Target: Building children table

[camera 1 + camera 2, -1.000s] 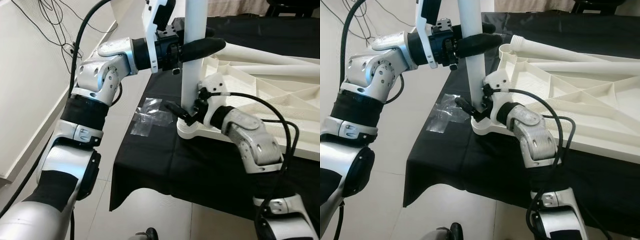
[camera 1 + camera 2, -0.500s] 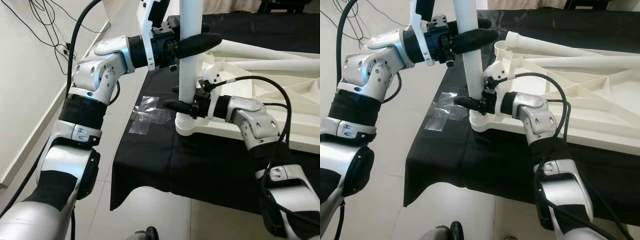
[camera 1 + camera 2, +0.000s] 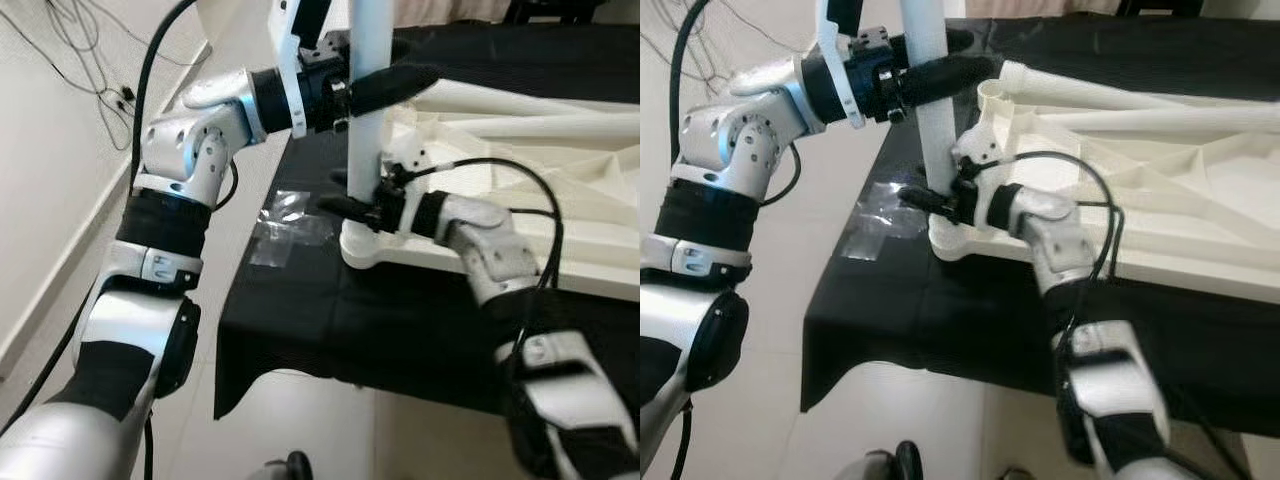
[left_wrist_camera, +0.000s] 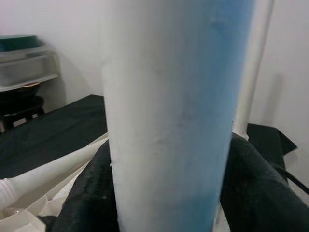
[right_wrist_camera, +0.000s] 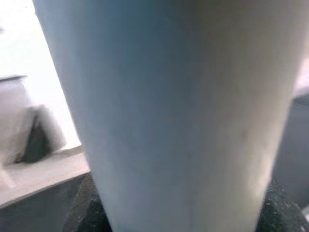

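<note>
Left gripper (image 3: pixel 385 85) high, right gripper (image 3: pixel 350 208) low.

The scene is viewed from the head, forward and down, by both eye views — the same table corner (image 3: pixel 365 255) is shared. The upright leg (image 4: pixel 169 121) is seen very close by each wrist view.

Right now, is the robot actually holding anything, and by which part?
Yes. Both grippers hold the upright white plastic table leg: the left gripper clamps it higher up, the right gripper near its foot, just above the corner socket of the white tabletop.
</note>
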`<state>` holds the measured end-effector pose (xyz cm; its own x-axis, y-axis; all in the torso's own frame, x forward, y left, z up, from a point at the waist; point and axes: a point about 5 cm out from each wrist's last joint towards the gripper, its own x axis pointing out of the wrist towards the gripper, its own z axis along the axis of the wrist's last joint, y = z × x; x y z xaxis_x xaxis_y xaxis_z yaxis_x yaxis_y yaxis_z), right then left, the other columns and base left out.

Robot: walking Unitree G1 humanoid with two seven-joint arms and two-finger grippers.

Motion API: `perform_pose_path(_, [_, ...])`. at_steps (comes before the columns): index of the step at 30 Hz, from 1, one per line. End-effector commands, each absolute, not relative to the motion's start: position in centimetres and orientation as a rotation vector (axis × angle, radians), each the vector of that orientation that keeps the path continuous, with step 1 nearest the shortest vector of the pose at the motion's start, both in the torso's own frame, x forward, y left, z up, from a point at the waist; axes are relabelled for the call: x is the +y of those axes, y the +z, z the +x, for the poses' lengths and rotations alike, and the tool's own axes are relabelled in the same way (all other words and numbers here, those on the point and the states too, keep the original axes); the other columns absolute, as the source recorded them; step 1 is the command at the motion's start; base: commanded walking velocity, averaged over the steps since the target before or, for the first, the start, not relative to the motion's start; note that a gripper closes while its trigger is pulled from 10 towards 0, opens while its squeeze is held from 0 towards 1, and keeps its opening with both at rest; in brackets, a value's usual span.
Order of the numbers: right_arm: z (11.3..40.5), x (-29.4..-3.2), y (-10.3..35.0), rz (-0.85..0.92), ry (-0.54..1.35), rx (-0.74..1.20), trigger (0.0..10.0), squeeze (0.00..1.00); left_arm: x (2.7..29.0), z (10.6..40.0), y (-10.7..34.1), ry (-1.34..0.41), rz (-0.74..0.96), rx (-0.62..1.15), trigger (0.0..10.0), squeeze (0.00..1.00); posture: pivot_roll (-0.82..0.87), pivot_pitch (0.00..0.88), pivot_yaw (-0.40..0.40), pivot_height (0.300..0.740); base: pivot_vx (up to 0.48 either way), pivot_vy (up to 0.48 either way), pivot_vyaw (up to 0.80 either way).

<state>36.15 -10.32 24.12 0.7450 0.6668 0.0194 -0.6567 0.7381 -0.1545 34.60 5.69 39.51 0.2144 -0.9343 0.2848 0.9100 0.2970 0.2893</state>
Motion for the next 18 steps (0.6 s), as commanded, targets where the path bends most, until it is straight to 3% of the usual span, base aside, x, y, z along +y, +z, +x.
perform_pose_path(1, [34.0,-10.3,18.0,-0.073,0.396,0.214,0.0,0.00,3.9,33.7,39.3,-1.396,0.086,-0.425,10.0,0.00,0.07,0.268,0.080,0.740,0.000,0.000,0.00])
perform_pose_path(2, [30.1,-8.9,15.3,-0.017,0.331,0.297,0.0,0.00,4.1,33.7,39.3,-1.396,0.090,-0.423,10.0,0.00,0.04,0.248,0.089,0.740,0.000,0.000,0.00])
perform_pose_path(15, [32.8,-8.2,18.4,0.038,0.310,0.177,0.0,0.00,4.0,33.6,39.4,-1.402,0.102,-0.433,10.0,0.00,0.05,0.228,0.090,0.740,0.000,0.000,0.00])
perform_pose_path(16, [32.1,-8.0,18.5,0.046,0.286,0.186,0.0,0.00,4.0,33.5,39.3,-1.412,0.108,-0.428,0.0,0.00,0.05,0.228,0.091,0.740,0.000,0.000,0.00])
perform_pose_path(18, [31.6,-7.9,18.6,0.051,0.270,0.192,0.0,0.00,4.0,33.4,39.2,-1.420,0.112,-0.425,0.0,0.00,0.05,0.228,0.095,0.740,0.000,0.000,0.00])
